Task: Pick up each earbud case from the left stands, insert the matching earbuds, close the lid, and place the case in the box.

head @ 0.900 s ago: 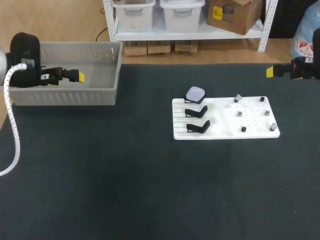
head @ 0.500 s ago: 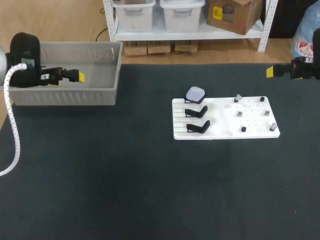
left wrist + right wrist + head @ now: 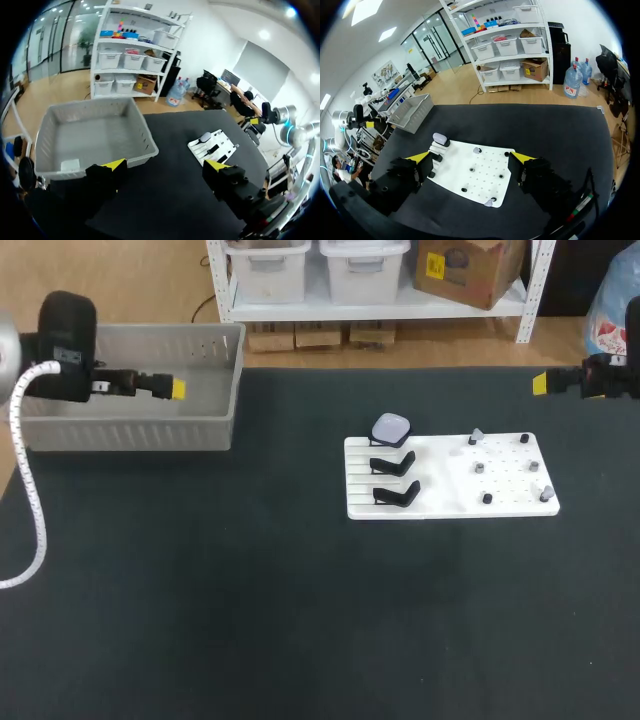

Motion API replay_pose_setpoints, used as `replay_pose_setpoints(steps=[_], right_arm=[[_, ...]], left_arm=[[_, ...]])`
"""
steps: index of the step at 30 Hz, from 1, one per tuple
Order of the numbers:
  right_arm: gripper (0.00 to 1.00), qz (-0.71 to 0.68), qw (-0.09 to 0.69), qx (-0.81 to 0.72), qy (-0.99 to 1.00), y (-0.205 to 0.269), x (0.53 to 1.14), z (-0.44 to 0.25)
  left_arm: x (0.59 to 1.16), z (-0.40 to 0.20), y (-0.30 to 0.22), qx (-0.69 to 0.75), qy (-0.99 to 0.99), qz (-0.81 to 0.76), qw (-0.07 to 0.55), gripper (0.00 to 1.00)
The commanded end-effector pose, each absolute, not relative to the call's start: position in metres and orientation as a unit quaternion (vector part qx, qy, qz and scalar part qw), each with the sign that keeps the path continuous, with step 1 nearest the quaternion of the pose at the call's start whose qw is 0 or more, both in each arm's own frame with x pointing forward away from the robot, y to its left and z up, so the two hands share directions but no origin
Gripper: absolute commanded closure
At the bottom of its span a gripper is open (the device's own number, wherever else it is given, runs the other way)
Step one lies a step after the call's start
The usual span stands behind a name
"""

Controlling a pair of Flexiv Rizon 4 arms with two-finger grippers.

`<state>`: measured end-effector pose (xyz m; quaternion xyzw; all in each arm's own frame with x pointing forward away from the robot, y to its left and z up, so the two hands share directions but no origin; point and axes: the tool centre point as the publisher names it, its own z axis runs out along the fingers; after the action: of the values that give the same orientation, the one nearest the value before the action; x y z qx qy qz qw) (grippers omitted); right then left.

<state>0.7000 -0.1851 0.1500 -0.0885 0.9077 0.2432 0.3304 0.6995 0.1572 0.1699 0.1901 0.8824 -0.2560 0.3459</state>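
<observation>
On the white board (image 3: pixel 510 485) sits a pale rounded case (image 3: pixel 390 427).

What you can't see
Your right arm (image 3: pixel 610 378) is cut off at the edge; the grey bits (image 3: pixel 480 468) are too small to name

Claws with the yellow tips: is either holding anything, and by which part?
Nothing is held. The left claw and the right claw are both open and empty.

The left gripper (image 3: pixel 165 167) hangs over the black counter (image 3: pixel 170 127), its yellow-tipped fingers (image 3: pixel 114 165) wide apart and holding nothing. The grey plastic box (image 3: pixel 95 140) lies ahead. Farther off, a white stand board (image 3: pixel 227 142) carries a pale rounded earbud case (image 3: pixel 205 136).
</observation>
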Motion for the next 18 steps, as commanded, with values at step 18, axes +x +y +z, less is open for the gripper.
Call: replay_pose_setpoints(steps=[18], right_arm=[[0.0,0.243,0.33,-0.088,0.908,-0.185,0.7,0.15]], left_arm=[[0.722,0.168,0.097,0.505,0.731,-0.31,0.339,0.0]])
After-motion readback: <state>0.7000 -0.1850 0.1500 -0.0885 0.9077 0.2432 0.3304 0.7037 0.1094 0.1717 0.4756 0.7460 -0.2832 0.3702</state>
